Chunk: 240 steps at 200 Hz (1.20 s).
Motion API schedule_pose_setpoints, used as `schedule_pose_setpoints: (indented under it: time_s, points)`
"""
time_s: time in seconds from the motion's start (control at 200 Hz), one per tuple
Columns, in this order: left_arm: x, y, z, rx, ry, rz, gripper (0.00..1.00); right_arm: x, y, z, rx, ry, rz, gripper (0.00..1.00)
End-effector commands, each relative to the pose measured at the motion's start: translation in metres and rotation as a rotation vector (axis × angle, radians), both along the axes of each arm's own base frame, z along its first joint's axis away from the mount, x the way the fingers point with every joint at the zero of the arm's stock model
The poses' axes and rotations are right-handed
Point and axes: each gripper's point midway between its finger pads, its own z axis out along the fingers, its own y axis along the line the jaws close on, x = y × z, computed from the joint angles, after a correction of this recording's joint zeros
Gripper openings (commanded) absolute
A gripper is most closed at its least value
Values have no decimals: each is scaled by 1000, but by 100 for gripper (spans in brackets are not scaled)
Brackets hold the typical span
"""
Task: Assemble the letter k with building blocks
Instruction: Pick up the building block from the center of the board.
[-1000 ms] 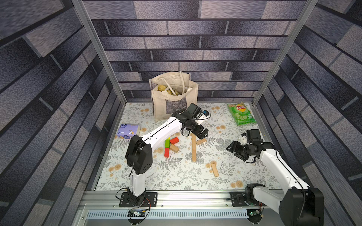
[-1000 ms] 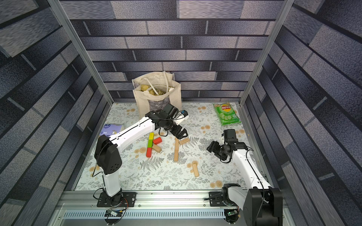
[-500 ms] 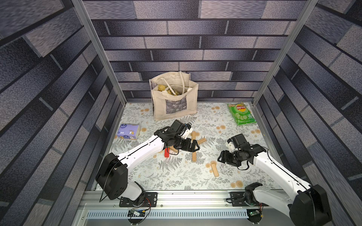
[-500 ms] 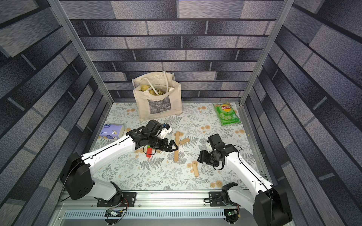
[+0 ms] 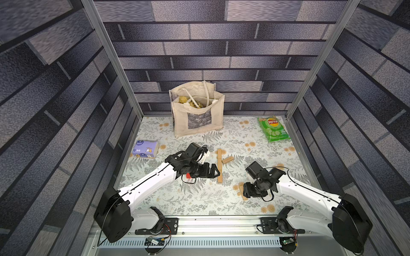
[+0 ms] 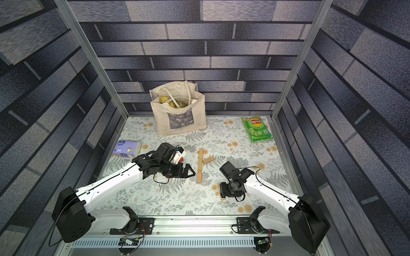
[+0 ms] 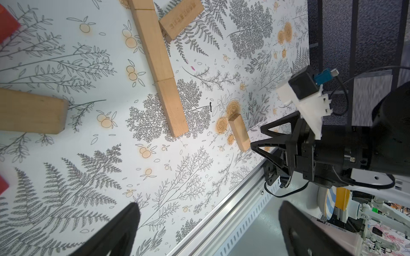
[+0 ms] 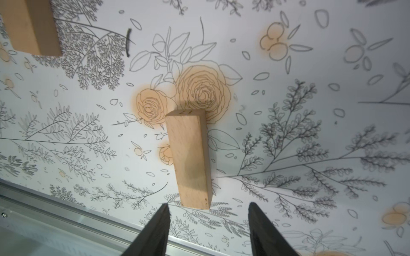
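Right gripper (image 8: 207, 205) hangs low over the near right part of the floral mat (image 5: 255, 141), its two fingers spread apart. In the right wrist view the end of a lone tan block (image 8: 190, 159) sits just between the fingertips (image 8: 163, 212), with mat showing on both sides, so nothing is gripped. This block lies flat on the mat, apart from the other blocks and nearer than they are.

At mid-table the left gripper (image 5: 216, 171) is spread wide and empty, its tips just left of the near end of the tan stem (image 5: 219, 166). That stem is three tan blocks laid end to end, running from far to near. A slanted tan block (image 5: 228, 160) touches the stem's right side, toward its far end.

Under the left arm a red block (image 5: 188, 175) peeks out. The left wrist view shows one more tan block (image 7: 31, 110) lying by itself near red pieces at the picture's edge.

Against the far wall stands a tote bag (image 5: 197, 117). A green chip bag (image 5: 274, 129) lies at far right and a purple tissue pack (image 5: 145, 149) at the left edge.
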Motion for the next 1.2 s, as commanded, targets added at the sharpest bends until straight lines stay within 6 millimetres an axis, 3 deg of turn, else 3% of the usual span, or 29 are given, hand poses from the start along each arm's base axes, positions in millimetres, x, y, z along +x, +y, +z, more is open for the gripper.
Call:
schedule_pose_setpoints:
  time_s: [0.0, 0.446, 0.551, 1.072, 1.197]
  points:
    - [-7, 4, -6, 7, 56, 12, 100, 1, 2, -4, 3, -28, -7, 59]
    - [-5, 1, -17, 4, 75, 16, 100, 3, 11, -14, -23, -31, 21, 58]
    - [-5, -1, -19, 5, 85, 11, 100, 2, 12, -17, -39, -29, 25, 51]
    - [-6, -3, -26, 13, 95, 4, 100, 0, 14, -23, -100, -35, 62, 50]
    - [-5, -4, -27, 14, 96, 1, 100, 1, 16, -23, -101, -40, 66, 44]
